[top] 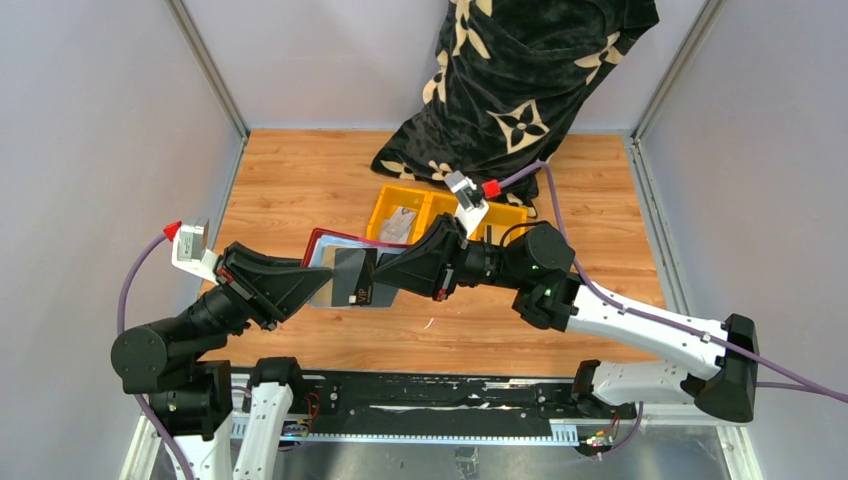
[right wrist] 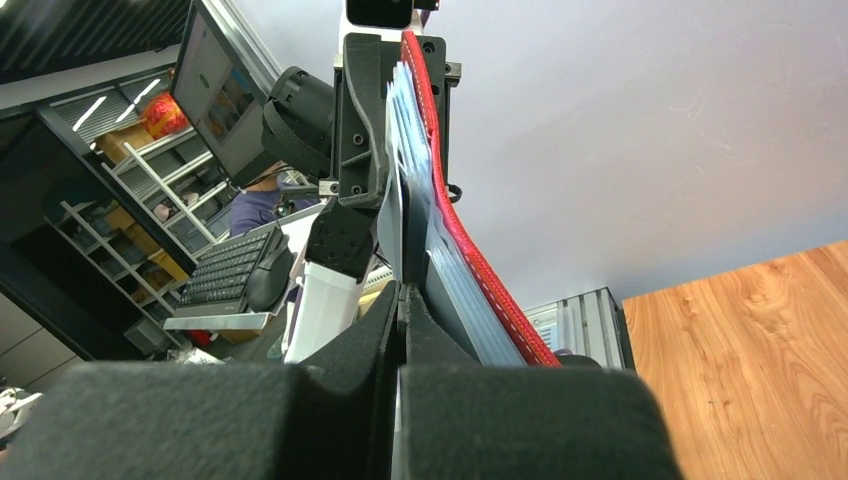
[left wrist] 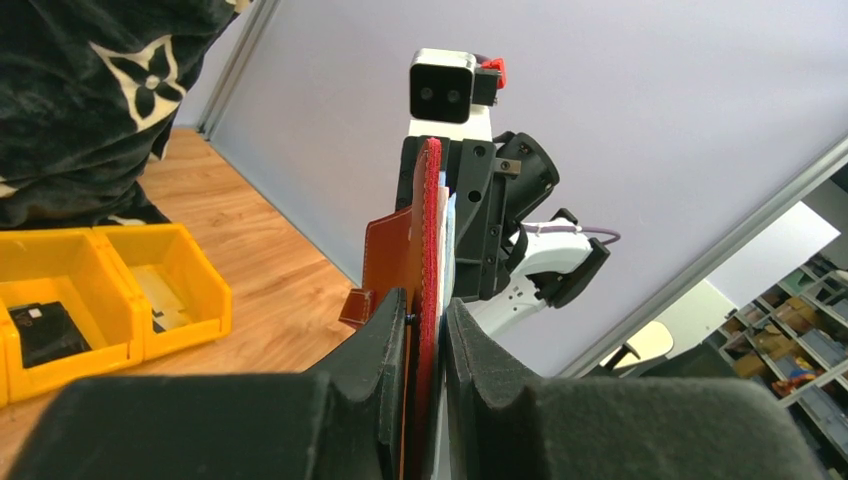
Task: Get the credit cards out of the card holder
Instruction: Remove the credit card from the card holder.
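Bright, even, diffuse light. A faint soft shadow lies on the bench (top: 450,340) just below the wallet (top: 322,262). Close claw pads (left wrist: 520,420) look slightly soft.

My left arm (top: 190,330) and my right arm (top: 640,322) are built alike, with rounded matte-black joint housings between smooth white links. A small green light (top: 547,293) glows on one black joint of the right arm. A purple cable (top: 128,280) runs along the left arm, and a second purple cable (top: 800,391) runs along the right. The wrist carries a white camera block (left wrist: 441,88) with a dark face, two lenses and a red cap (left wrist: 492,72). My left pincer (left wrist: 425,310) and right pincer (right wrist: 402,300) have thick matte-black fingers (left wrist: 480,350) with rounded tips. Small silver screws (left wrist: 505,167) dot the black wrist bracket.
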Robot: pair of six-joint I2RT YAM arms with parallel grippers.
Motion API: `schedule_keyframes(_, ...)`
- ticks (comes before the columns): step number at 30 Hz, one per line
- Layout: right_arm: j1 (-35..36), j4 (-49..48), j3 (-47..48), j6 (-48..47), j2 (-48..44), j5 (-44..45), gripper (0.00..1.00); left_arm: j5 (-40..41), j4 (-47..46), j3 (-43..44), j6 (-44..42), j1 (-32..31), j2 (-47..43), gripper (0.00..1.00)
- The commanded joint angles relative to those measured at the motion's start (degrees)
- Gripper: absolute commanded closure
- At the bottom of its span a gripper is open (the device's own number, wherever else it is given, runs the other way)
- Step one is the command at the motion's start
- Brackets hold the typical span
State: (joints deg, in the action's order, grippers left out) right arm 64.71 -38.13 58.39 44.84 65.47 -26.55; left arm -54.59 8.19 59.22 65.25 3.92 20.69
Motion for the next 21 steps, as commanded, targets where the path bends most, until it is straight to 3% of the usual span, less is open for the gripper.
schedule_keyframes(1,0.0,-5.8,-1.7,2.0,0.1,-0.1,0.92,1.4,-0.5,1.8,0.1,-0.3,0.4,0.91)
schedule_keyframes(3,0.1,-8.8,-1.7,4.2,1.4,-1.2,0.75,2.8,0.1,1.8,-0.2,-0.3,0.4,0.93)
schedule_keyframes(6,0.1,-10.9,-0.7,5.8,3.6,-2.4,0.64,3.9,0.6,1.9,-0.2,-0.3,0.6,0.96)
schedule_keyframes(13,0.5,-11.2,-0.8,6.5,5.4,-2.0,0.64,5.6,2.5,2.8,-1.1,-0.3,0.6,0.98)
schedule_keyframes(21,0.9,-19.4,0.0,11.0,10.0,-2.4,0.71,8.1,4.3,2.8,-2.3,-0.3,0.7,0.99)
